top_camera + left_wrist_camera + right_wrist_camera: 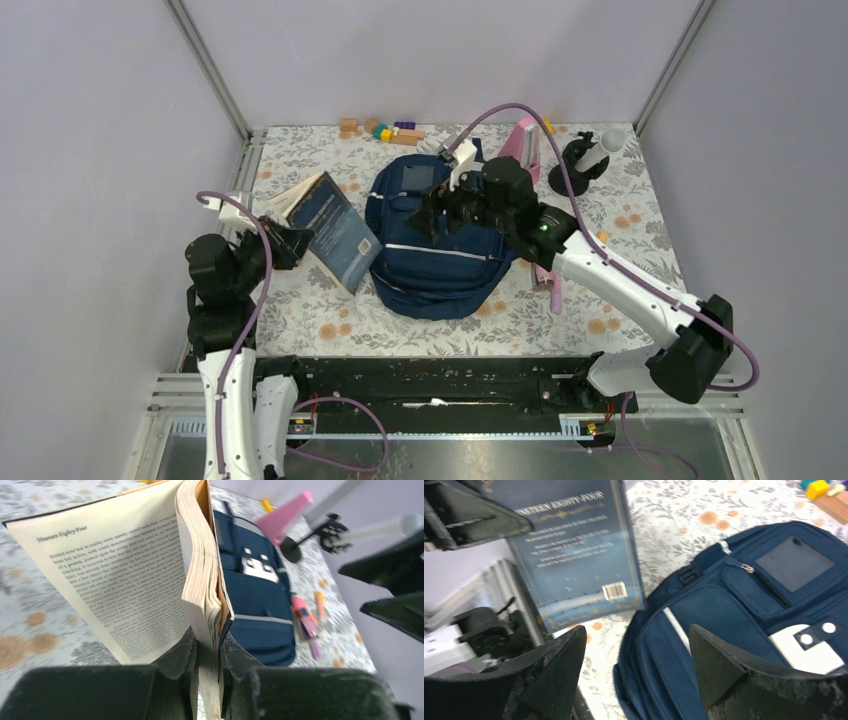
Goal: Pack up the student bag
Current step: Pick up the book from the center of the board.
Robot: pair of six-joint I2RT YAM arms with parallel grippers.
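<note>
I'm holding the open blue paperback book (335,228) clenched in left end effector (207,647). Right end effector (636,632) is hovering released over navy striped fabric student bag (440,255), at book's 3 o'clock.

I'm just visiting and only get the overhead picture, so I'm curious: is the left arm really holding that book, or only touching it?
Observer: It is holding it. The left wrist camera shows the left fingers clamped on the edge of the book, with one page fanned out to the side.
Visitor: Can you read anything on it?
Observer: Yes, the blue cover says "Nineteen Eighty-Four".
Visitor: And has the right arm got the bag?
Observer: No. Its own camera shows the right fingers spread wide above the backpack, with nothing between them.
</note>
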